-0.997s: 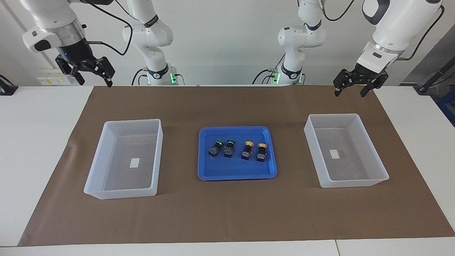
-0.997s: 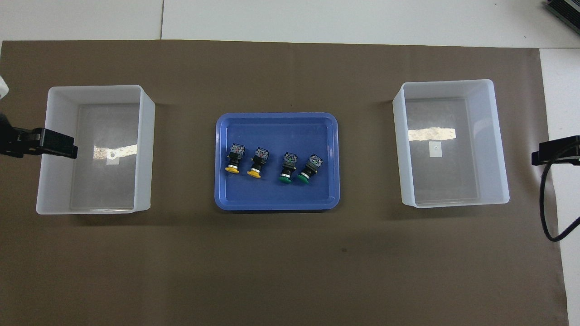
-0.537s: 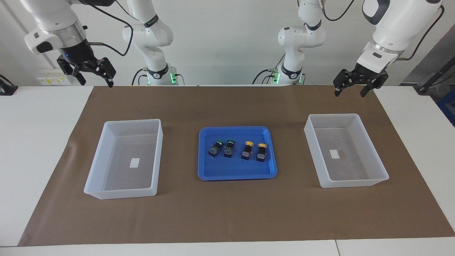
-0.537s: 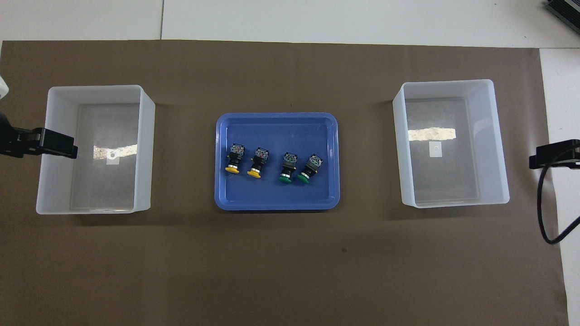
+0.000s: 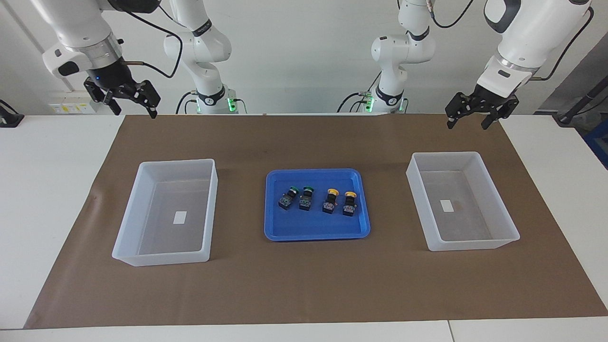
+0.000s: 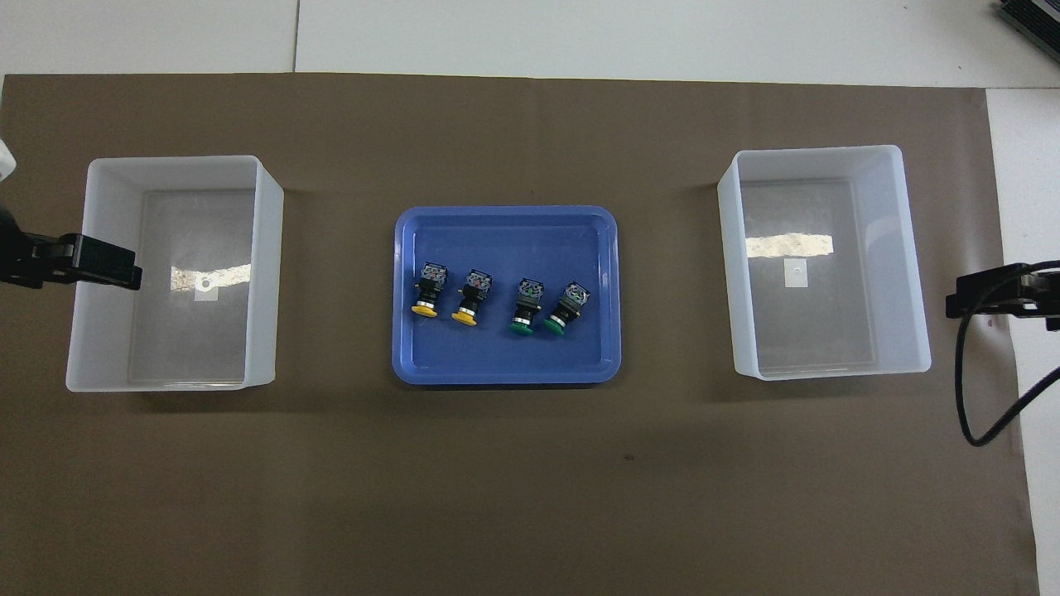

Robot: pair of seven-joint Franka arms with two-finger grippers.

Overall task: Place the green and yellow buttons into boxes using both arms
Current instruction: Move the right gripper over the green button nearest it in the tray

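**Four buttons in the tray, both bins empty, both arms up in the air**

Here's how it looked. The blue tray sat in the middle of the brown mat on the tabletop, and all four buttons were lying in it in a row, none touching a gripper. The two green buttons were side by side toward the right arm's end of the tray, and the two yellow buttons were side by side toward the left arm's end. All of them lay tipped over with the caps pointing toward the robots.

The two translucent bins were well apart from the tray, one on each side. The right-arm bin had only its little white label inside, same deal with the left-arm bin. No buttons in either.

The right gripper was hanging up in the air at the right arm's end of the mat, fingers spread apart and holding nothing. In the overhead view only its tip poked in at the edge of the shot, with a black cable looping down off it.

The left gripper was also up in the air at its own end of the mat, fingers spread, nothing in them.
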